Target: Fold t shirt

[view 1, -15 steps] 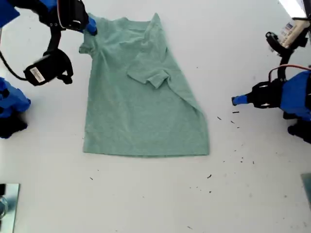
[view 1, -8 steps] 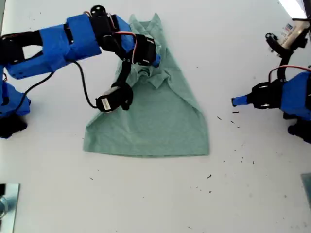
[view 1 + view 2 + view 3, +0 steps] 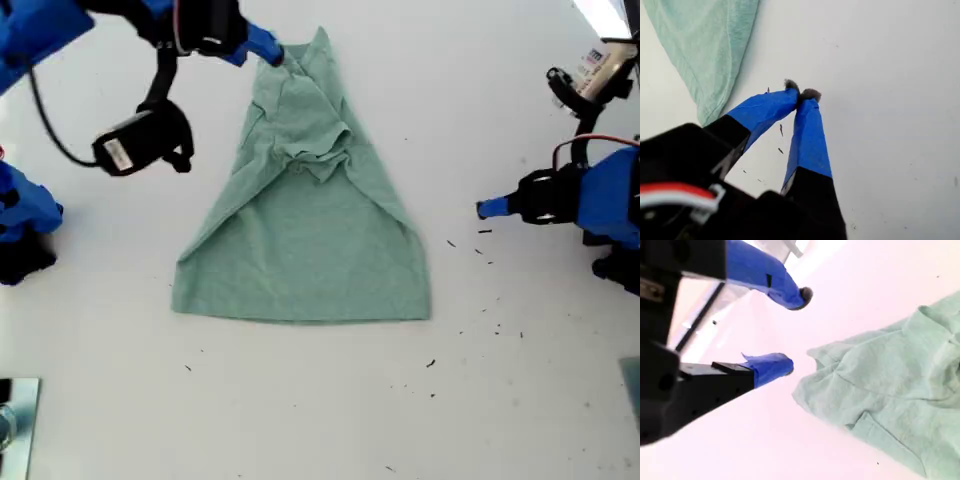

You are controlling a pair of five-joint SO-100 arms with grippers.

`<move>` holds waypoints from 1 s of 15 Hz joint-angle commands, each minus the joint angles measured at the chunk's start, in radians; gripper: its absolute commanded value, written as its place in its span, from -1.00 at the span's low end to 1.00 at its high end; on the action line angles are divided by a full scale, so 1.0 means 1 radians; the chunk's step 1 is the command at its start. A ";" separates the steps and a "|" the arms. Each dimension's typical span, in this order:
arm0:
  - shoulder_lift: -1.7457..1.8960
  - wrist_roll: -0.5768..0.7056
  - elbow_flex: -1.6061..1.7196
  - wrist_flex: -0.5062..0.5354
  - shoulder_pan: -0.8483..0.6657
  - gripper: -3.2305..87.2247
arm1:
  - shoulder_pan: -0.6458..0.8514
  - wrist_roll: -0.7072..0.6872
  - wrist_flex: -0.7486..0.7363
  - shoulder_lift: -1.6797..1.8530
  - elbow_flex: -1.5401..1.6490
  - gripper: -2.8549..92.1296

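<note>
Gripping nothing, my second gripper (image 3: 796, 330) is hanging with its jaws spread wide just beside the collar end of the t shirt (image 3: 310, 215), near the exterior view's top left. That t shirt is lying on the white worktop (image 3: 320, 410), both sleeves folded in over its middle, hem toward the view's bottom. Over at the exterior view's right, my first gripper (image 3: 802, 94) is resting pinched together and empty, apart from the cloth's corner.

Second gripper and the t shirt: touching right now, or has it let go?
Apart. The second wrist view shows my second gripper open, with bare table between its fingertips and the t shirt edge.
</note>
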 commanded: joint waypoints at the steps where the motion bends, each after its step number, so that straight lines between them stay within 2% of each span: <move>1: 0.566 -0.075 0.629 -0.123 0.048 -0.84 | -0.020 0.012 0.006 0.006 0.061 -0.89; 3: 0.942 -0.288 1.115 -0.258 0.206 -0.93 | -0.028 0.014 -0.005 0.006 0.061 -0.89; 5: 1.220 -0.518 1.448 -0.307 0.376 -0.93 | -0.028 -0.003 -0.038 0.006 0.061 -0.89; 6: 1.328 -0.598 1.545 -0.293 0.445 -0.93 | -0.018 -0.015 -0.041 0.006 0.061 -0.89; 9: 1.356 -0.601 1.565 -0.279 0.463 -0.94 | -0.026 -0.035 -0.054 0.003 0.002 -0.88; 10: 1.328 -0.597 1.557 -0.284 0.456 -0.94 | -0.028 -0.038 -0.008 -0.029 -0.109 -0.88; 12: 1.338 -0.584 1.555 -0.282 0.451 -0.94 | -0.002 -0.080 0.155 -0.400 -0.546 -0.88; 15: 1.339 -0.572 1.554 -0.281 0.442 -0.94 | -0.081 -0.179 0.439 -1.081 -1.345 -0.94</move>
